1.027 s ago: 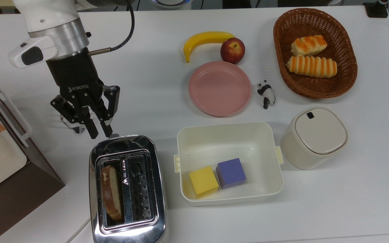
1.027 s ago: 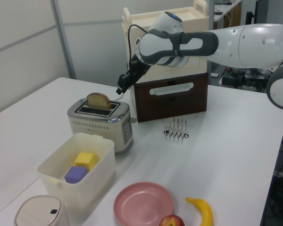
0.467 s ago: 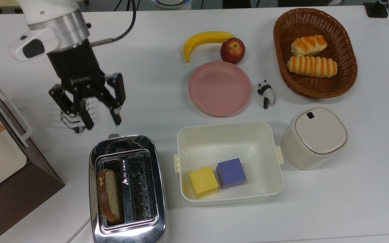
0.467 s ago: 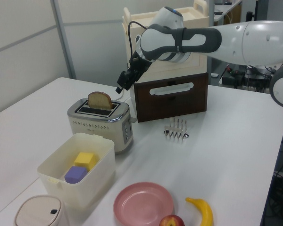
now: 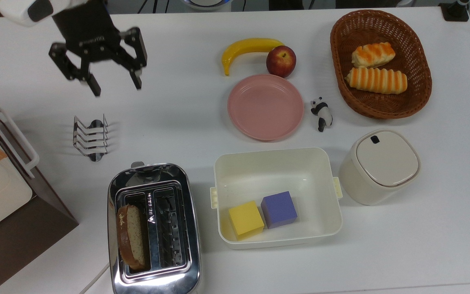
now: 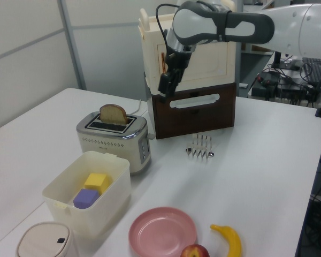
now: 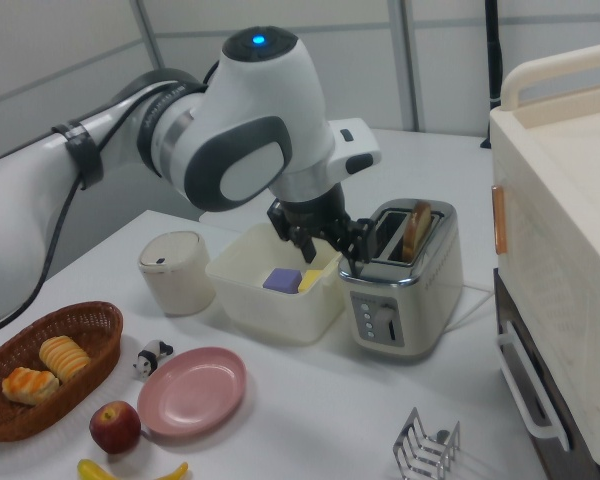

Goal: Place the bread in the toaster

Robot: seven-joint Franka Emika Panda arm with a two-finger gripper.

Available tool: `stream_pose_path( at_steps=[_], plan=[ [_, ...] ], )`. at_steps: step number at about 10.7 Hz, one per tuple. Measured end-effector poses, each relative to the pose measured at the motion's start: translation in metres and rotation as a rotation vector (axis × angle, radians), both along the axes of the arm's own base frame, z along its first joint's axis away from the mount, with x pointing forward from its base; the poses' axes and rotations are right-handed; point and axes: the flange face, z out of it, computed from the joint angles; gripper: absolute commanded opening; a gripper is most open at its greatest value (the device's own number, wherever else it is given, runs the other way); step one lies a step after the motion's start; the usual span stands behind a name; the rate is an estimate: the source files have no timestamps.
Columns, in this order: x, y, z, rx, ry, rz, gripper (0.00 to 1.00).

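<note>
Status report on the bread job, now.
Gripper open, empty, up off the table. Bread standing in the toaster, top view's left slot, top poking out. Nothing in the way.

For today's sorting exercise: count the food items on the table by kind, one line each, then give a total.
Bread slice, standing in the toaster: 1
Striped rolls in the basket: 2
Banana: 1
Apple: 1
Total: 5

Bread (image 5: 131,239) upright in chrome toaster (image 5: 153,269) slot, top out.
</note>
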Motion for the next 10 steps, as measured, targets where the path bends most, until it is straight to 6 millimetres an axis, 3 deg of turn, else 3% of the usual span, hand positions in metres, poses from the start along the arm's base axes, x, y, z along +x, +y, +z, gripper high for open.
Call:
stream_pose_path(
  at_steps=[2,3,5,8,10],
  plan=[
    [-0.015,-0.001,-0.001,-0.058,0.107,0.017,0.9],
    [-0.017,-0.001,-0.003,-0.079,0.135,0.0,1.0],
    [-0.018,0.005,-0.01,-0.112,0.177,-0.042,1.0],
    [-0.014,0.035,-0.019,-0.148,0.211,-0.062,1.0],
    [-0.013,0.041,-0.019,-0.147,0.213,-0.092,1.0]
  ],
)
